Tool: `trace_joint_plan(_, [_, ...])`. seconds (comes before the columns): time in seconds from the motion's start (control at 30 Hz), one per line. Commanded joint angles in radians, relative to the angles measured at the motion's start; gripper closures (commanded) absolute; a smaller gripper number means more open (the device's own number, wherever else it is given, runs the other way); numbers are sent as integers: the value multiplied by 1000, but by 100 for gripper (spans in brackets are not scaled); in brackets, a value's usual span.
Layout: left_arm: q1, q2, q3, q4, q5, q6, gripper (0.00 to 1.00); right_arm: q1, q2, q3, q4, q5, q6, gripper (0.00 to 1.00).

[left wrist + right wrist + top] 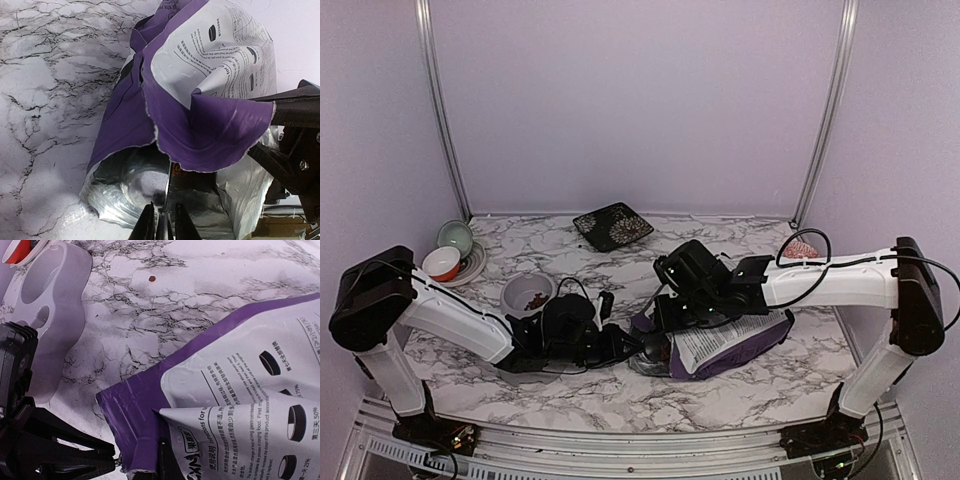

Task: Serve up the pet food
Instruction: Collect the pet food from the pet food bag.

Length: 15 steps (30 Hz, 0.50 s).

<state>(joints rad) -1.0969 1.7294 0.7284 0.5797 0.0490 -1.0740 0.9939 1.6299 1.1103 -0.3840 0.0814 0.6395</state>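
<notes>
The left fingers point(148, 224) close narrowly on a thin metal handle point(167, 192) inside the purple-and-white bag point(210, 65) lying on the worktop point(45, 100). The right fingers point(167, 465) pinch its upper flap. Far left, kibble point(533, 297) sits in the grey bowl point(505, 292).

The left arm point(450, 322) and right arm point(830, 285) share white tube links and boxy black joints. Thin black cables point(810, 232) loop alongside. The left gripper point(163, 212) has slim black fingers; silver screws point(303, 165) stud black metal.

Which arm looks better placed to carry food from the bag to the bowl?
Left: the left pincer holds the scoop at the bag's mouth, bowl nearby; right pincer pinches the bag open.
</notes>
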Motion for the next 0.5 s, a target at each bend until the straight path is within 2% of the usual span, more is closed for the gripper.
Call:
trace_joint_plan(0.0, [1,-8,10,28,10,5,100,14,-12,17,-29,-5,8,100])
trace_joint_plan(0.47, [3,-149,-118,28,-32,-2,100,14,-39,11,-28,12,12,100])
